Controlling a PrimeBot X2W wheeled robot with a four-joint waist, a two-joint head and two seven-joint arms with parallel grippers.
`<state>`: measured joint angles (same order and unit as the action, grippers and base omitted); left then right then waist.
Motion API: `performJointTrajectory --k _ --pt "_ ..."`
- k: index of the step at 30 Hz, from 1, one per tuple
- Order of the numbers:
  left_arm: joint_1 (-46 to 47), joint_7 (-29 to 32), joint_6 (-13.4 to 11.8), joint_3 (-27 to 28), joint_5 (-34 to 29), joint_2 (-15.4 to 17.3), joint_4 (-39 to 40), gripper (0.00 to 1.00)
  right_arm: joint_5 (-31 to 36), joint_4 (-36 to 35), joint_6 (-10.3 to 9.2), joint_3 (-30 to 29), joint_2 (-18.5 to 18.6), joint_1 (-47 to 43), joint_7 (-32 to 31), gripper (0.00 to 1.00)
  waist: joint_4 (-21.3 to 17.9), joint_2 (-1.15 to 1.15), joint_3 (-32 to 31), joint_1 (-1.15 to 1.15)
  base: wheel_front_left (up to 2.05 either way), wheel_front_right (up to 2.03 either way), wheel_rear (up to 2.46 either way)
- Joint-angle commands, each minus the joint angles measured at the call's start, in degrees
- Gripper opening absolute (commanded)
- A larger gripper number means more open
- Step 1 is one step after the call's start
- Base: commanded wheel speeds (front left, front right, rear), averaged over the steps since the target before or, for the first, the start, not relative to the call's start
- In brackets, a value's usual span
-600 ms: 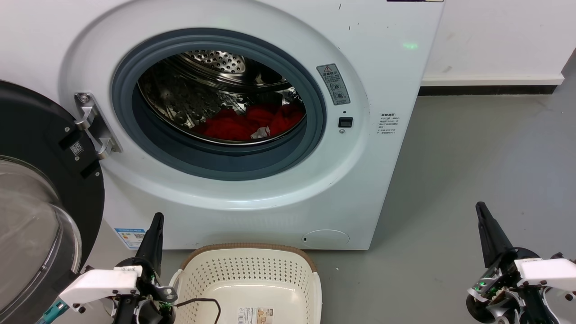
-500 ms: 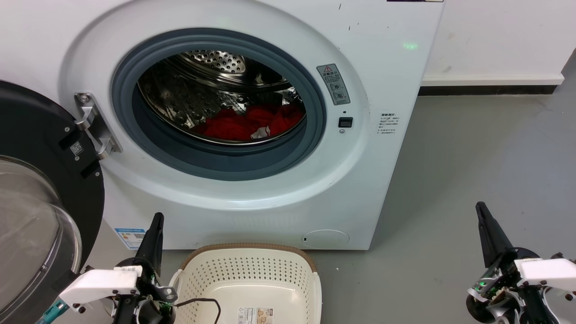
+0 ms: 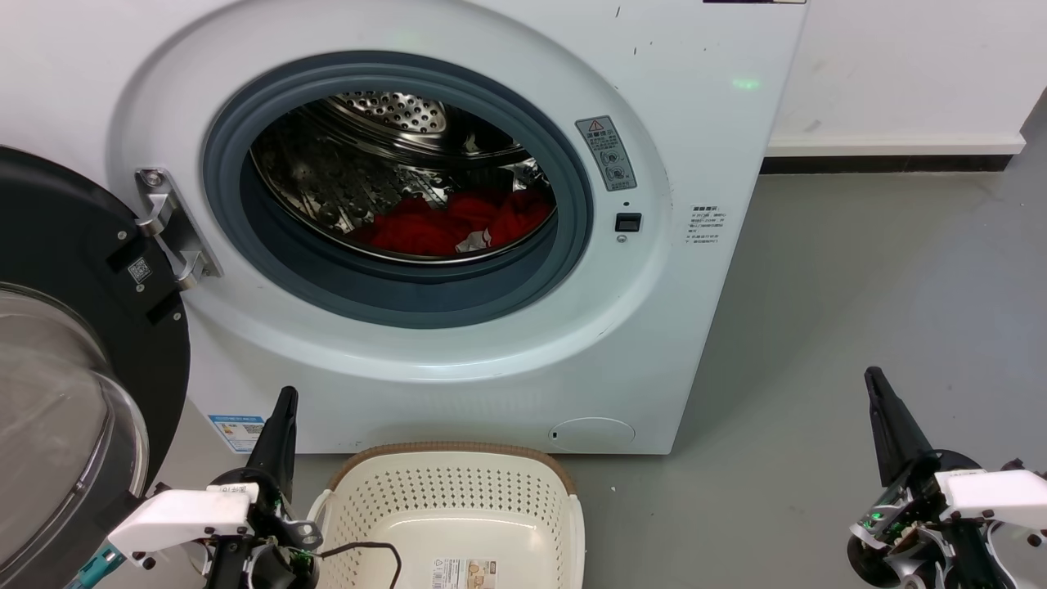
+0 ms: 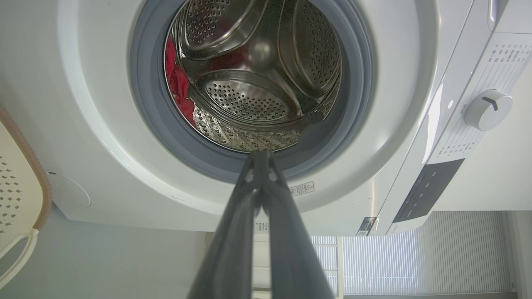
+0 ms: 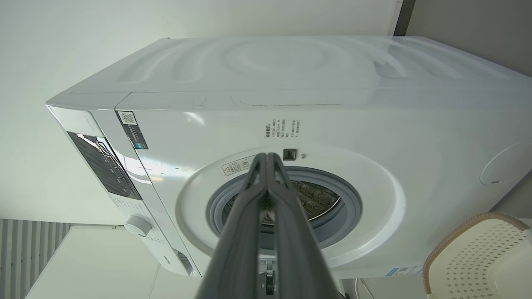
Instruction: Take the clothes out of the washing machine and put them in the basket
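One pile of red is what matters here, but biggest thing first: the washing machine (image 3: 507, 384) takes up most of the upper left of the head view, with its black-rimmed door (image 3: 74, 245) hanging open at the left edge. The basket (image 3: 458, 491) sits at bottom centre, right under the porthole (image 3: 393, 303), with just a paper label (image 3: 465, 573) on its floor, so I'd say nothing's gone in yet. The clothes (image 3: 442, 225) lie low in the drum (image 3: 368, 164), a heap stretched left-to-right across the frame, a bit right of the opening's middle. Now the bit the reach turns on. From the left gripper (image 3: 286, 397), at lower left just beside the basket, the pile is up-frame and a little right. From the right gripper (image 3: 873, 376), out at lower right, it's up and far to the left, well apart. So the left arm looks the closer one to me. In the left wrist view the red sits up and left of the fingertips. Both pairs of fingers are pressed together at the tips, holding nothing, so they'd need to spread before going in.
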<state>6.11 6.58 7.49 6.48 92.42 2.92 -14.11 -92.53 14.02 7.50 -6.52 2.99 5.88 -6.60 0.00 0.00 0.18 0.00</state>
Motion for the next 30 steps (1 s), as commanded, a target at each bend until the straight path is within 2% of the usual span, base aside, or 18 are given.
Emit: performJointTrajectory --k 1,13,14,16,17,18,30 --pt "0.3 0.1 0.1 0.2 0.0 -0.1 0.0 0.0 0.2 0.1 -0.02 0.0 -0.2 0.7 0.0 0.0 0.0 0.0 0.0 0.0 0.0 0.0 0.0" --pt "0.3 0.1 0.1 0.2 0.0 -0.1 0.0 0.0 0.2 0.1 -0.02 0.0 -0.2 0.7 0.0 0.0 0.0 0.0 0.0 0.0 0.0 0.0 0.0" --pt "0.0 0.0 0.0 0.0 0.0 0.0 0.0 1.0 0.0 0.0 0.0 0.0 0.0 0.0 0.0 1.0 0.0 0.0 0.0 0.0 0.0 0.0 0.0" --pt "-0.6 -0.1 0.0 -0.2 0.0 -0.1 -0.9 1.0 0.0 0.8 -0.01 0.1 0.0 -0.5 0.1 1.0 0.0 0.0 0.0 0.0 0.0 0.0 0.0" --pt "-1.2 -0.1 0.0 -0.3 0.0 -0.1 -1.4 0.0 0.0 1.4 -0.01 0.1 0.0 -1.1 0.1 0.0 0.0 0.0 0.0 0.0 0.0 0.0 0.0" --pt "-1.5 -0.2 0.0 -0.4 -0.1 -0.1 -1.7 1.0 0.1 1.6 -0.01 0.2 0.0 -1.4 0.2 1.0 0.0 0.0 0.0 0.0 0.0 0.0 0.0" --pt "-2.5 -3.7 0.0 0.1 -3.9 -0.1 -0.5 1.0 5.8 0.9 -0.01 0.9 -0.1 -1.7 3.7 1.0 0.0 0.0 0.1 0.0 0.0 0.0 0.0"
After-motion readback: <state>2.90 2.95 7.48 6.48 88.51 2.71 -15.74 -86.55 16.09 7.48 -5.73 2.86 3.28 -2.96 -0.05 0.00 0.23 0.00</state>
